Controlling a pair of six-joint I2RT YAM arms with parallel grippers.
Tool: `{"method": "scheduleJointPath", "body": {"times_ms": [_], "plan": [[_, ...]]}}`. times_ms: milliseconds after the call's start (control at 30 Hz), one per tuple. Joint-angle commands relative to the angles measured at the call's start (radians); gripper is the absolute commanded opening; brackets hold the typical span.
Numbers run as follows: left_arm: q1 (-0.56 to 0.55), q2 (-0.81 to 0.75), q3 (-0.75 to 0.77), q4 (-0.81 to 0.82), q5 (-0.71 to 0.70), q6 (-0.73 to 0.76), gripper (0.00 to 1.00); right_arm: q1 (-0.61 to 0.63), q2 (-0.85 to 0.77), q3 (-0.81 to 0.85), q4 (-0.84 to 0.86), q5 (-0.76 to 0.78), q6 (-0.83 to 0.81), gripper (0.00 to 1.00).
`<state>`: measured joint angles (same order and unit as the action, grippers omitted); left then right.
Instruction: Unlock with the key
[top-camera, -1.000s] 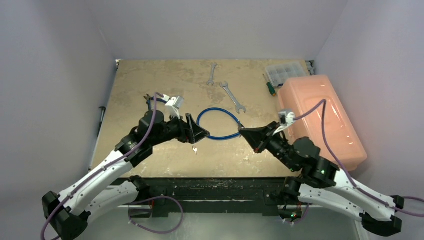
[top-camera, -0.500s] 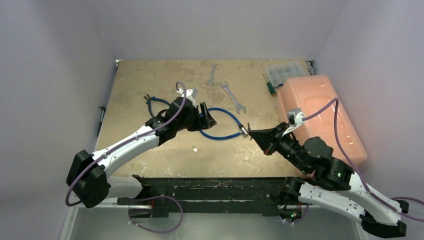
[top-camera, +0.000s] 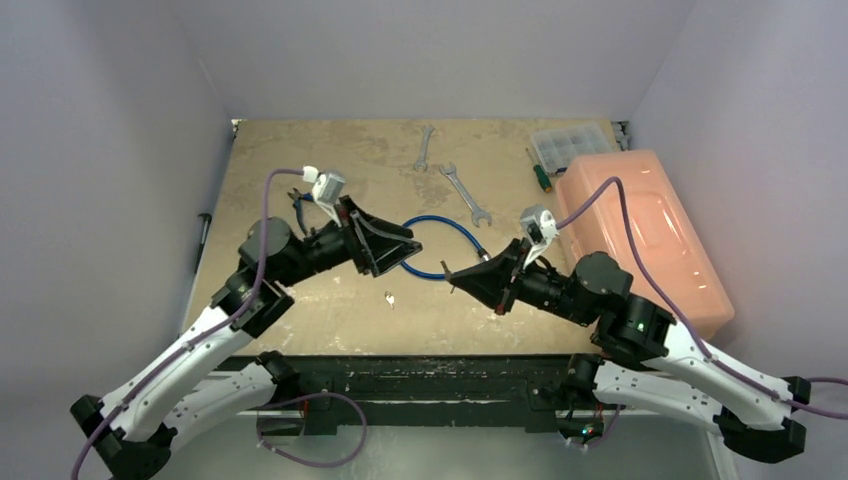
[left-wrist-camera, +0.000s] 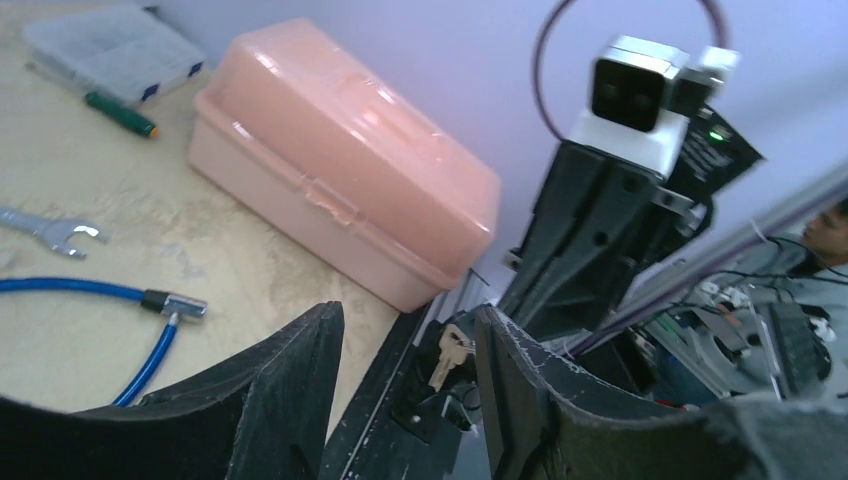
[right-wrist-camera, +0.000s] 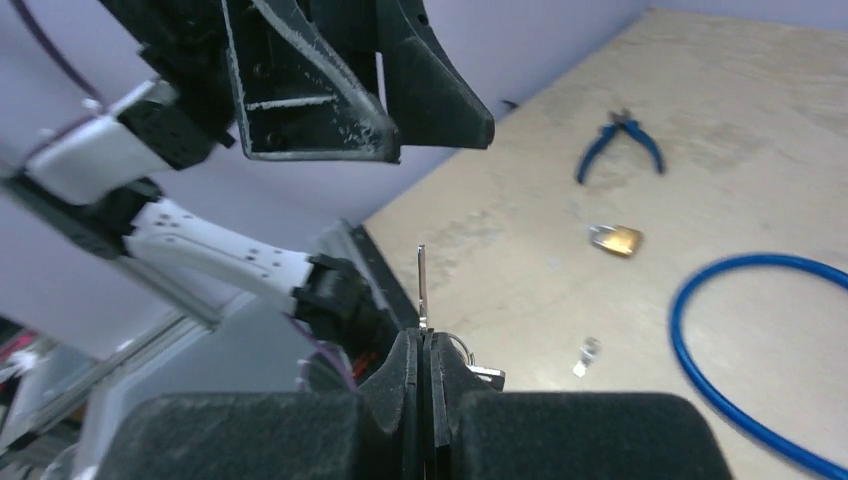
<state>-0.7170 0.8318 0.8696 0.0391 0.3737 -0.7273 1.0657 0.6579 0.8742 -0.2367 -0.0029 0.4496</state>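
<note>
My right gripper (right-wrist-camera: 428, 340) is shut on the key (right-wrist-camera: 421, 283); its thin silvery blade sticks straight out of the closed jaws, with a ring and a second key hanging beside it. It is held above the table, right of centre in the top view (top-camera: 455, 277). My left gripper (top-camera: 412, 243) is open and empty, raised and pointing at the right gripper. In the left wrist view the held key (left-wrist-camera: 447, 355) shows between my open fingers, a short way off. The small brass padlock (right-wrist-camera: 615, 239) lies on the table; the left arm hides it in the top view.
A blue cable loop (top-camera: 440, 250) lies mid-table, with a tiny silvery piece (top-camera: 389, 297) near it. Blue pliers (top-camera: 300, 205) lie at the left. Two wrenches (top-camera: 463, 192) lie at the back. A pink box (top-camera: 640, 235), a clear organiser (top-camera: 570, 143) and a screwdriver (top-camera: 540, 172) are at the right.
My left arm has lifted, its open gripper now facing right. My right gripper has moved left toward the centre with the key.
</note>
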Motion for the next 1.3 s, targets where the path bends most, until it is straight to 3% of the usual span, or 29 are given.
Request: {"method": "scheduleJointPath", "body": {"times_ms": [0, 333, 900, 967, 1033, 1067, 1133, 1167, 1200, 1267], "plan": [[-0.005, -0.07, -0.019, 0.039, 0.138, 0.041, 0.54, 0.0, 0.055, 0.062, 0.208, -0.196, 0.04, 0.0], [-0.005, -0.171, -0.023, 0.001, 0.182, 0.033, 0.45, 0.0, 0.17, 0.082, 0.338, -0.288, 0.08, 0.0], [-0.006, -0.151, -0.012, 0.015, 0.2, 0.03, 0.33, 0.0, 0.222, 0.079, 0.404, -0.291, 0.109, 0.0], [-0.006, -0.151, -0.015, 0.027, 0.204, 0.025, 0.23, 0.0, 0.224, 0.08, 0.404, -0.291, 0.109, 0.0], [-0.006, -0.151, -0.017, 0.031, 0.202, 0.023, 0.05, 0.0, 0.223, 0.077, 0.405, -0.29, 0.109, 0.0], [-0.006, -0.153, -0.02, 0.029, 0.196, 0.023, 0.0, 0.0, 0.223, 0.075, 0.406, -0.29, 0.11, 0.0], [-0.006, -0.162, -0.026, 0.018, 0.175, 0.03, 0.0, 0.0, 0.221, 0.07, 0.412, -0.289, 0.113, 0.0], [-0.006, -0.168, -0.027, -0.001, 0.157, 0.038, 0.0, 0.001, 0.221, 0.069, 0.407, -0.288, 0.117, 0.02], [-0.006, -0.173, -0.025, -0.018, 0.142, 0.047, 0.0, 0.0, 0.222, 0.069, 0.406, -0.297, 0.132, 0.15], [-0.006, -0.179, -0.015, -0.037, 0.119, 0.061, 0.0, 0.001, 0.219, 0.068, 0.393, -0.276, 0.131, 0.66]]}}
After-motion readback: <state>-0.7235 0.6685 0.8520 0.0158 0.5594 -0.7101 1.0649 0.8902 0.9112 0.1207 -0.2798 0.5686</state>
